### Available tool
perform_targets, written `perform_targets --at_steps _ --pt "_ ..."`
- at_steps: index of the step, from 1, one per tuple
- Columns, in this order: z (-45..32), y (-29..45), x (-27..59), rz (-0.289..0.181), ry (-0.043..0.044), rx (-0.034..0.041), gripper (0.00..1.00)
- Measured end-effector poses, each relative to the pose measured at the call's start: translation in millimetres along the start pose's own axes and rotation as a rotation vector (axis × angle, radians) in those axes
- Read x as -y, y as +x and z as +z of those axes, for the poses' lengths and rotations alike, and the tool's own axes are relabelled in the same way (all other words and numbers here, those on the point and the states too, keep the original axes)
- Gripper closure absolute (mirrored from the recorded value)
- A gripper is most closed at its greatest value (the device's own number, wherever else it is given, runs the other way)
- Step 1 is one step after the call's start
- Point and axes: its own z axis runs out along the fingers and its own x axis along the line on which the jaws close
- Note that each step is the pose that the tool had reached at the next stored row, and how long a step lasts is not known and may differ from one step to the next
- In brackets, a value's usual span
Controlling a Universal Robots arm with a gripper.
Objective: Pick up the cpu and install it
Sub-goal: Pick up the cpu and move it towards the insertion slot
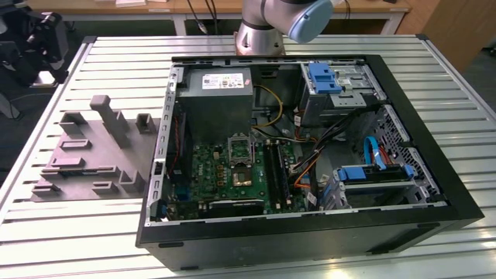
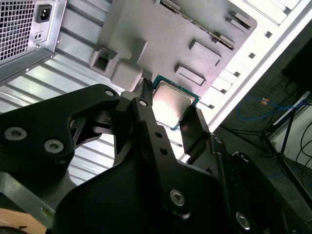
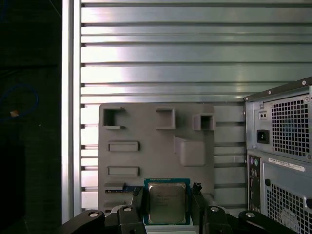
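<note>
**Claw (image 3: 166,196) pinching the cpu (image 3: 166,207) over its fixture**

First wrist view, left to right: slatted table (image 3: 170,53); grey moulded fixture (image 3: 146,146); cpu gripped by opposite edges, silvery top outward, presumably so it hangs level for seating; computer case (image 3: 282,146), rear face. Exterior view: motherboard socket (image 1: 239,152), apparently unfilled, well apart from the fixture.

Fingers (image 2: 195,129) partly hide the cpu's (image 2: 171,101) rim.
</note>
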Motion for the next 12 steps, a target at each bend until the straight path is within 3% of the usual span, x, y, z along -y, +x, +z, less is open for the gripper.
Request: perform_targets --at_steps 12 --pt "0.2 -6.3 -0.2 0.000 -0.0001 0.0001 0.53"
